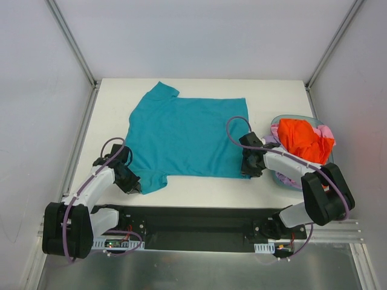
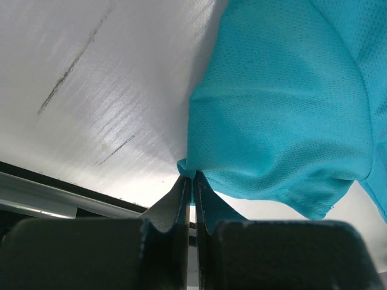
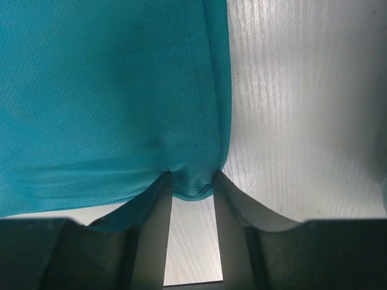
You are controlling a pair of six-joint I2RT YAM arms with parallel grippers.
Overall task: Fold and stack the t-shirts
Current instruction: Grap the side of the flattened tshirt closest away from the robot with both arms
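You've got the spread t-shirt [image 1: 184, 136] flat at mid-table [image 1: 278, 90]. Tub [image 1: 289, 117] at its 3 o'clock, heaped shirts [image 1: 305, 140] inside. Left gripper [image 1: 136, 188] on the 7 o'clock sleeve, right gripper [image 1: 247, 173] at the 5 o'clock corner.

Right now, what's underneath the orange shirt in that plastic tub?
Under the orange shirt, pink cloth peeks out at the sides and lavender cloth at the near edge, inside the bluish tub. How they lie beneath, and the tub's floor, are covered.

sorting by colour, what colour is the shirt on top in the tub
Orange-red; that t-shirt shows best in the top external view.
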